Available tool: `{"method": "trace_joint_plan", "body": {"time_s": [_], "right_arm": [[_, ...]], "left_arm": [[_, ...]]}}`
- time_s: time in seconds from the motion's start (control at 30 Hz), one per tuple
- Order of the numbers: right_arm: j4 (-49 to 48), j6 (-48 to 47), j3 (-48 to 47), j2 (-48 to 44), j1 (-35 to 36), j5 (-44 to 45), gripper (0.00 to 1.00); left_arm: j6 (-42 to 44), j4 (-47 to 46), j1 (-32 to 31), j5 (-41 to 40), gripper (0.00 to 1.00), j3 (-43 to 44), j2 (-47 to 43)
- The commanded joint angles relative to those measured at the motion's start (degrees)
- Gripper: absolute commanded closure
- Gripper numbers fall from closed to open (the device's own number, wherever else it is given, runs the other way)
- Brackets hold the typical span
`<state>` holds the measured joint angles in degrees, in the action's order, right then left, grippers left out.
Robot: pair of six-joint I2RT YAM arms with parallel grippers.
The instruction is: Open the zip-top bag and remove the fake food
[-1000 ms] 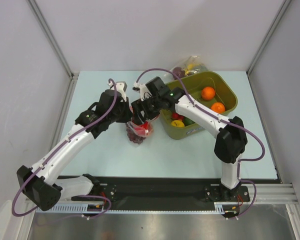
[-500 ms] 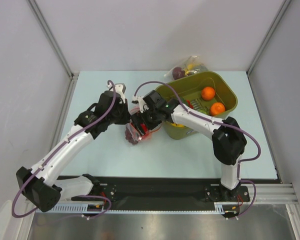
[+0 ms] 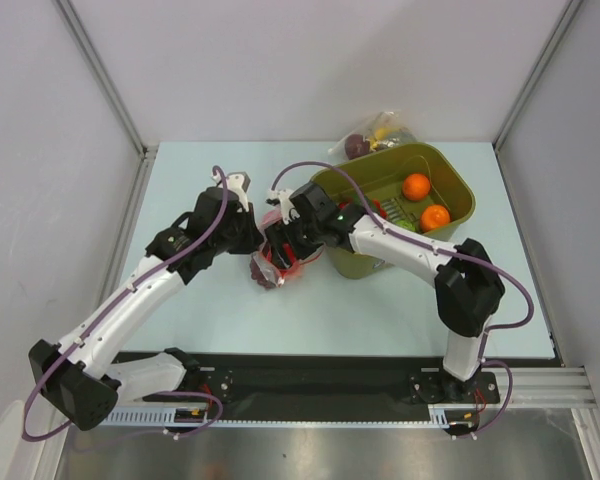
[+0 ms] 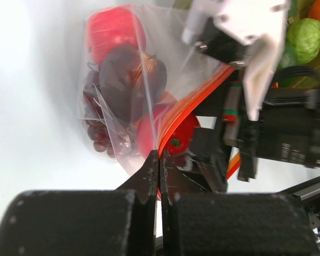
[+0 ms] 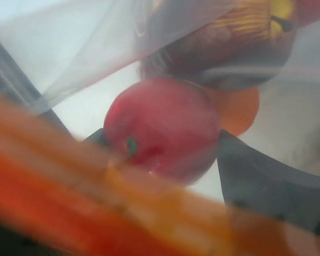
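Overhead view of two robot arms meeting just left of centre on a pale blue table [image 3: 200,170]. Between them lies the zip-top bag [image 3: 273,265], crinkly clear plastic packed with toy fruit, just left of an olive-green bin [image 3: 460,180].

Left wrist view: the left gripper [image 4: 160,160], at lower centre, is pinched closed on the bag's edge right at the red-orange zip strip [image 4: 194,101], which runs diagonally up to the right. Through the plastic, at upper left, show a dark maroon fruit [image 4: 129,77], a red fruit above it and a dark grape bunch [image 4: 96,136] below. A green lime [image 4: 306,32] sits in the bin at the upper right corner.

The right gripper [image 3: 288,248] is at the bag's mouth, opposite the left one. In its own wrist view a red apple [image 5: 161,127] fills the centre between two dark finger shapes, with an orange fruit [image 5: 241,109] behind it and the zip strip as an orange blur across the bottom. Whether these fingers are pressing on the apple or only flanking it cannot be told.

Progress, as a judgement: the mouth appears to be parted, so the opening looks largely done. The bag's fruit in view is still inside the plastic, so removal is all yet to do, the apple likely first.
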<state>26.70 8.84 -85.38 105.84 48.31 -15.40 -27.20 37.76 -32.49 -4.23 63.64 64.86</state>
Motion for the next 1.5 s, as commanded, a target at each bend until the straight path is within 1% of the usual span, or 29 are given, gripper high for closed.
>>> {"method": "trace_joint_plan", "body": {"time_s": [0.0, 0.33, 0.53, 0.7, 0.8, 0.93, 1.1, 1.3, 1.43, 1.47], "right_arm": [[-0.25, 0.12, -2.06, -5.2, 0.29, 1.16, 0.54], [4.85, 0.12, -7.33, -8.46, -0.06, 0.37, 0.57], [7.49, 0.74, -9.62, -11.36, -2.52, -1.39, 0.59], [6.18, 3.72, -8.4, -13.64, -6.73, -4.37, 0.59], [3.54, 5.92, -7.0, -14.08, -8.58, -7.26, 0.59], [0.82, 6.02, -7.07, -12.77, -8.76, -9.21, 0.59], [1.43, 4.26, -10.15, -9.43, -8.24, -11.4, 0.59], [2.3, 4.08, -12.44, -9.34, -8.94, -10.88, 0.6], [1.6, 5.57, -12.44, -10.48, -12.71, -11.23, 0.6], [1.25, 5.83, -12.61, -10.74, -14.81, -11.67, 0.6]], "left_arm": [[-0.57, -2.25, -0.03, 1.24, 1.0, 0.35, -0.26], [1.36, -2.86, -0.03, 0.89, 1.0, 2.37, 2.81], [2.77, -3.65, 0.06, 0.98, 1.0, 3.86, 5.01], [3.29, -4.62, 0.06, 1.5, 1.0, 4.66, 6.86], [3.56, -5.24, 0.06, 1.59, 0.99, 4.92, 7.39], [4.0, -6.02, 0.06, 2.03, 1.0, 6.06, 8.0], [4.26, -7.17, 0.06, 3.0, 1.0, 6.68, 8.35], [2.86, -7.0, 0.06, 1.77, 1.0, 5.62, 7.65], [2.42, -6.73, 0.06, 0.54, 1.0, 5.62, 7.12], [2.5, -6.56, 0.15, 0.36, 1.0, 5.8, 7.21]]}}
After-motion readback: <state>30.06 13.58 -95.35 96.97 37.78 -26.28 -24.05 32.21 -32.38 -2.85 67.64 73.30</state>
